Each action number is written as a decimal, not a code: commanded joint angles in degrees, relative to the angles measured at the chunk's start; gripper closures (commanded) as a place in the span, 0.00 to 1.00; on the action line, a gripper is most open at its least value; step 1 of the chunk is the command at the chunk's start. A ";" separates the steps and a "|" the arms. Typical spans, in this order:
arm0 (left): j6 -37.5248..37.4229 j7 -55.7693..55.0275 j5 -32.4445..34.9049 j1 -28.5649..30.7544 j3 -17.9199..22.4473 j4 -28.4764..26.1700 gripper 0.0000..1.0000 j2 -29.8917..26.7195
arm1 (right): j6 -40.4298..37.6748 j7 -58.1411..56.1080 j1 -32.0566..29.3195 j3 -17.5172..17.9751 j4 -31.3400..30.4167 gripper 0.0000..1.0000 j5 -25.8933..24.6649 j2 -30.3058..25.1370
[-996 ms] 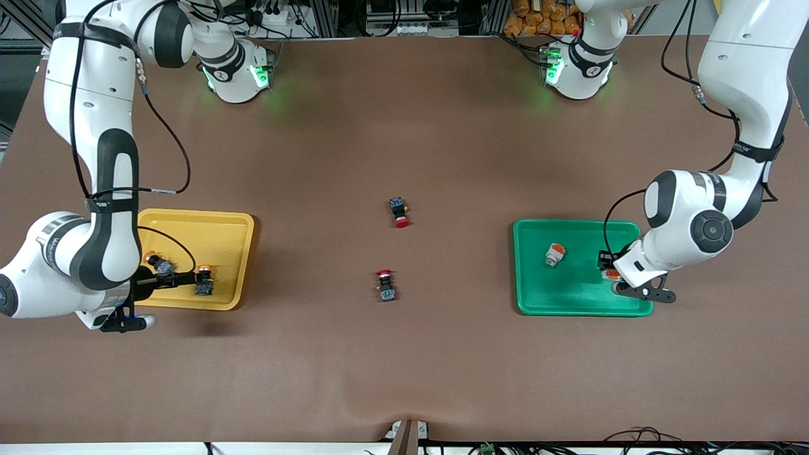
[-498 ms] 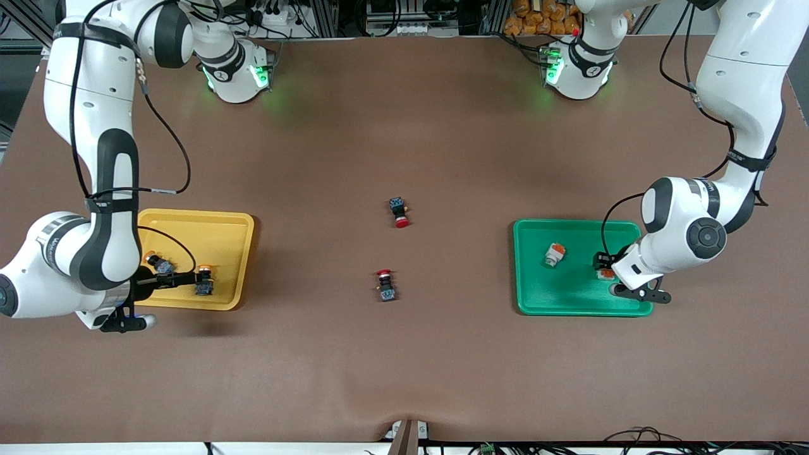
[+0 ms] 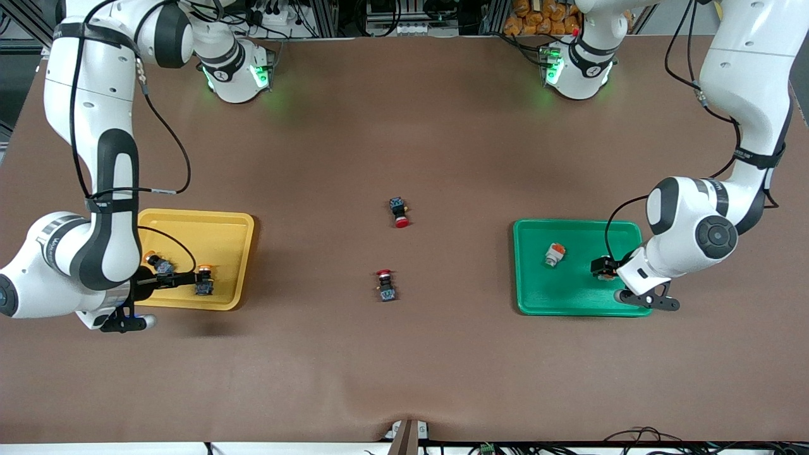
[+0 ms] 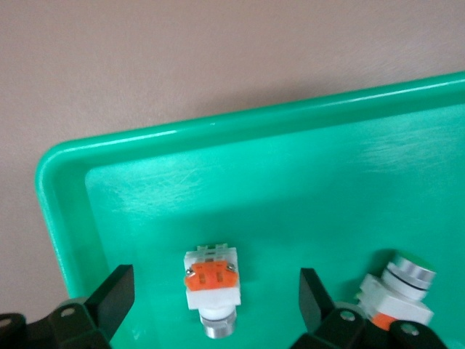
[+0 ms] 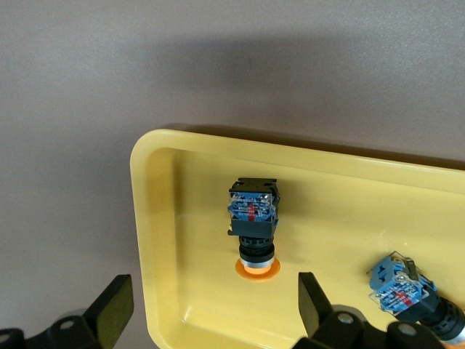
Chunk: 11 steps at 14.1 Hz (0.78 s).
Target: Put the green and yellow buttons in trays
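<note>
Green tray point(image 3: 569, 302), toward the left arm's end of the bench point(image 3: 404, 366): holds two white-and-orange buttons. One button point(image 4: 211, 285) lying flat on the tray floor between the spread fingers point(image 4: 115, 298) of the left gripper point(image 4: 214, 305), touched by neither. In the front view this button point(image 3: 607, 272) mostly covered by the gripper point(image 3: 616, 278). Second button point(image 3: 554, 254) well apart on the tray floor, nearer the bench middle; in the left wrist view point(image 4: 398, 289) partly cut off by a finger.

Yellow tray point(image 3: 234, 253), toward the right arm's end: holds two black-and-blue buttons with yellow-orange caps. One point(image 5: 253, 222) lying between the wide-open fingers point(image 5: 109, 309) of the right gripper point(image 5: 211, 305), gripped by neither; seen in the front view point(image 3: 203, 281) near the tray's nearer rim. Other point(image 3: 158, 263) beside it, partly hidden by the right arm; in the right wrist view point(image 5: 410, 294) cut off at the edge.

Two red-capped buttons on the bare bench between the trays: one point(image 3: 399, 212) farther from the front camera, one point(image 3: 385, 285) nearer.

Left arm: elbow bent, wrist low over the green tray's nearer corner, hand pointing down. Right arm: folded low over the yellow tray's outer end, hand angled down, waiting.
</note>
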 commanded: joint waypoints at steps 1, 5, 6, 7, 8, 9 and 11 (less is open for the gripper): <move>-6.89 -0.20 0.59 -0.05 -0.93 3.42 0.00 -2.71 | -2.46 6.33 -6.12 13.14 -5.16 0.00 -19.95 -19.95; -17.80 0.16 0.59 0.38 -2.51 10.19 0.00 -4.11 | -2.45 7.21 -6.12 13.23 -5.16 0.00 -19.95 -19.77; -18.95 0.24 0.51 0.30 -2.51 11.16 0.00 -4.73 | -2.45 7.65 -6.03 13.23 -5.16 0.00 -19.95 -19.77; -19.31 0.33 0.51 0.39 -2.51 11.87 0.00 -5.17 | -2.45 8.26 -5.94 13.23 -5.16 0.00 -19.95 -19.77; -19.66 0.42 0.51 0.56 -2.60 11.96 0.00 -5.87 | -2.54 8.87 -5.68 13.23 -5.16 0.00 -19.95 -19.77; -20.10 0.42 0.51 0.56 -2.51 12.05 0.00 -6.75 | -2.54 9.23 -5.59 13.23 -5.16 0.00 -19.95 -19.77; -20.36 0.42 0.51 0.65 -2.51 12.14 0.00 -8.42 | -2.72 9.32 -5.59 13.23 -5.25 0.00 -19.95 -19.77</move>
